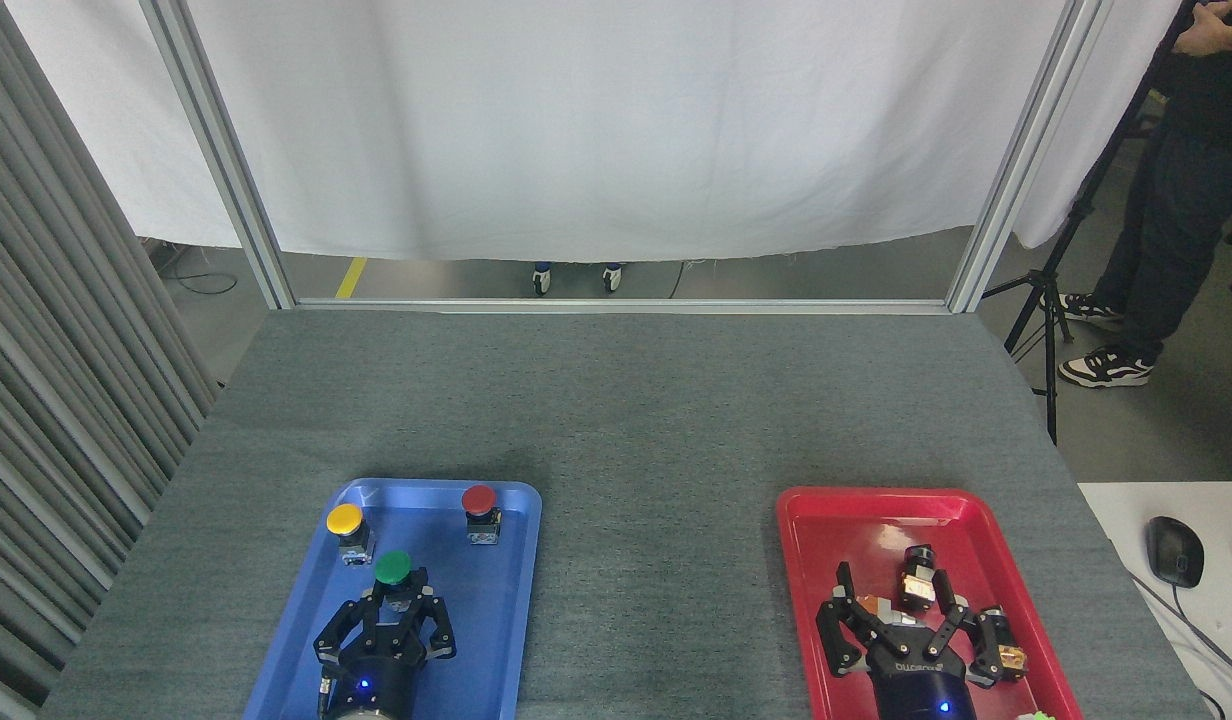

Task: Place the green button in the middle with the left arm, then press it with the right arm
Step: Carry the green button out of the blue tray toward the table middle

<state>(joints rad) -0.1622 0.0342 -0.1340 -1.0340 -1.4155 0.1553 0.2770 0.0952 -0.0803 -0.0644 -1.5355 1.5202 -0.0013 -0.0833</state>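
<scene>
Nearest the bottom edge, over the glossy blue plastic tray [496, 600], the black two-fingered left claw [396, 612] has its fingers drawn in around the black-and-silver base of the small green mushroom-capped button [393, 568], grasping it; the green cap shows just beyond the fingertips, inside the tray's near half. On the other side, the matching black right claw [901, 615] hangs over the shiny red plastic tray [826, 520] with its fingers spread wide, released, above small black and brass-coloured parts lying in that tray. Farther back in the blue tray stand a yellow-capped button [345, 521] and a red-capped button [479, 501]. Between the trays lies the bare grey felt-like desk [656, 500].
</scene>
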